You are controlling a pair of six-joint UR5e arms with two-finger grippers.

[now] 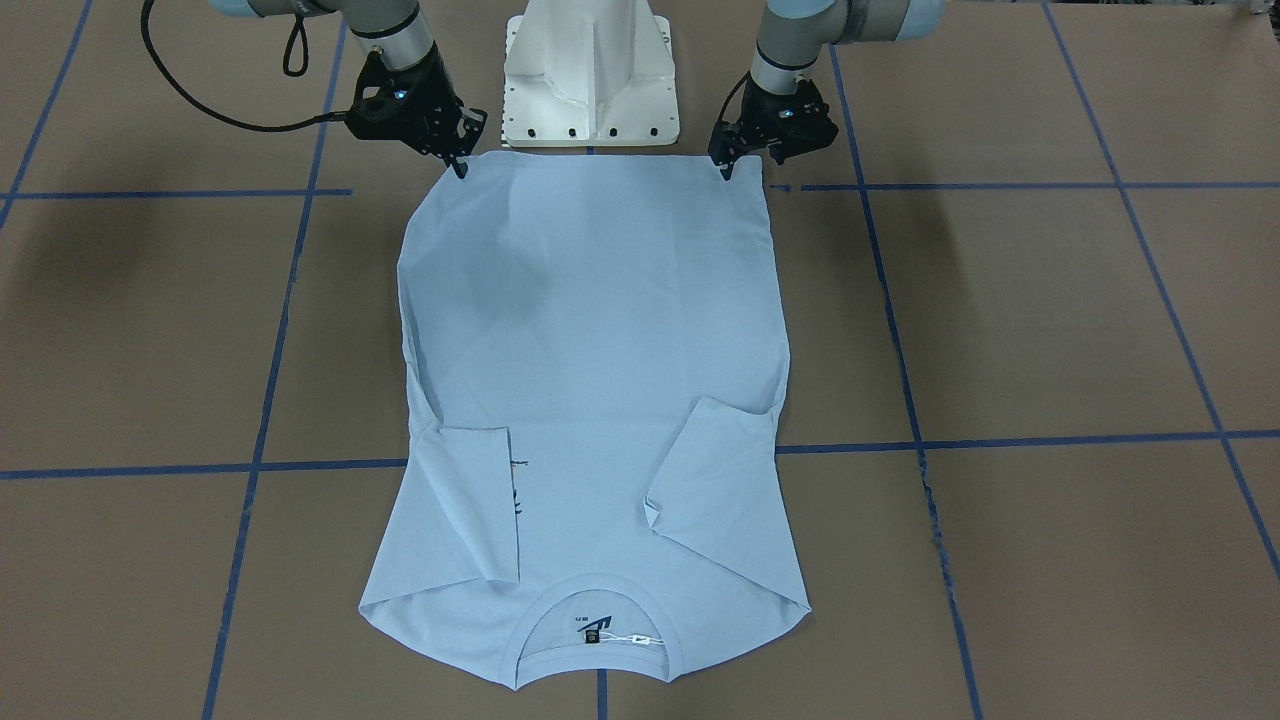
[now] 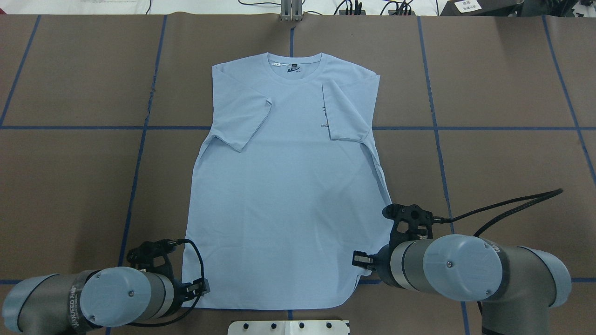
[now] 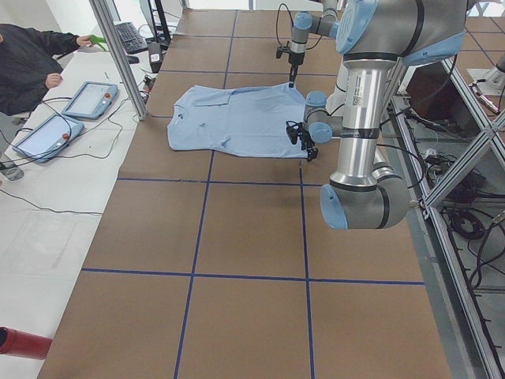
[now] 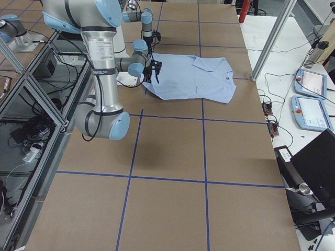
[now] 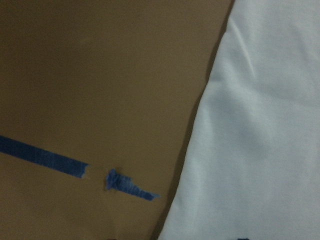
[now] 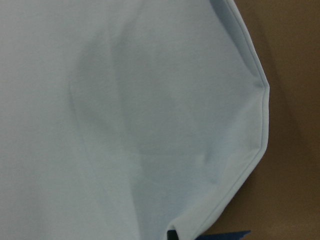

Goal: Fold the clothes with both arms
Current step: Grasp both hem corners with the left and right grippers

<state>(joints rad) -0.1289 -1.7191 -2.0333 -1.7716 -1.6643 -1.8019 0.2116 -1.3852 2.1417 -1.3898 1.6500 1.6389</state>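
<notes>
Left hand [image 1: 728, 170], right hand [image 1: 460, 166], at T-shirt [image 1: 590, 330] hem

Pale blue T-shirt [image 2: 284, 195], dark-blue chest print [image 2: 324, 113], brown table [image 2: 503, 83] crossed by blue tape lines [image 2: 465, 128].

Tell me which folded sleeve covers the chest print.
The sleeve on the robot's right: the print peeks out at its edge. The left sleeve lies clear.

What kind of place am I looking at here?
Probably a robotics lab: a left arm and right arm at a T-shirt on a table gridded with blue tape, with aluminium framing and operator touch panels.
</notes>
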